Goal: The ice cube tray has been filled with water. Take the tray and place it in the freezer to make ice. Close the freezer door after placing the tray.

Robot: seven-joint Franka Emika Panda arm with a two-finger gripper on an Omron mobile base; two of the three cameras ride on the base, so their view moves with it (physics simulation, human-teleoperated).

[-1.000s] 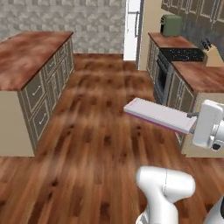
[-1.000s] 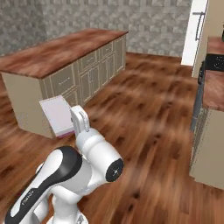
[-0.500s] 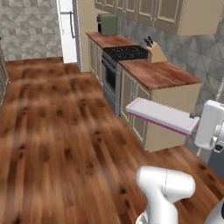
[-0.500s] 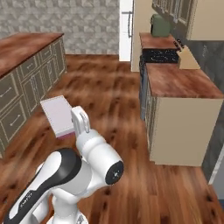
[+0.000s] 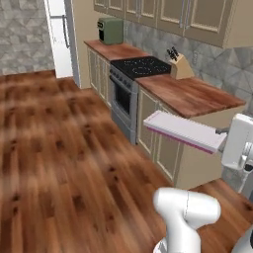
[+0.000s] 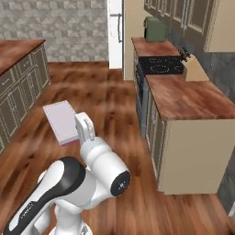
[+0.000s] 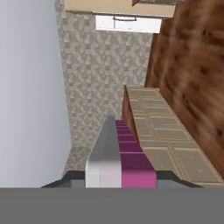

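The ice cube tray (image 5: 182,130) is a long pale lavender slab with a magenta lower edge, held level above the wood floor beside the counter end. My gripper (image 5: 220,136) is shut on its right end. From the right base view the tray (image 6: 61,121) juts out to the left of the gripper (image 6: 79,131). In the hand view the tray (image 7: 114,151) runs straight away from the gripper (image 7: 120,176). The freezer belongs to the tall pale fridge (image 5: 58,37) at the far end of the room, which has a dark bar handle. I cannot tell how the freezer door stands.
A counter run (image 5: 191,94) lines the right wall, with a stove (image 5: 140,67), a knife block (image 5: 179,67) and a green toaster (image 5: 110,30). An island counter (image 6: 17,49) stands at the left. Open wood floor (image 5: 59,143) stretches toward the fridge (image 6: 115,32).
The whole picture has swung round as the base turned. The island has slid off to the left and the stove-side counter and fridge are ahead. The tray stays in the gripper.
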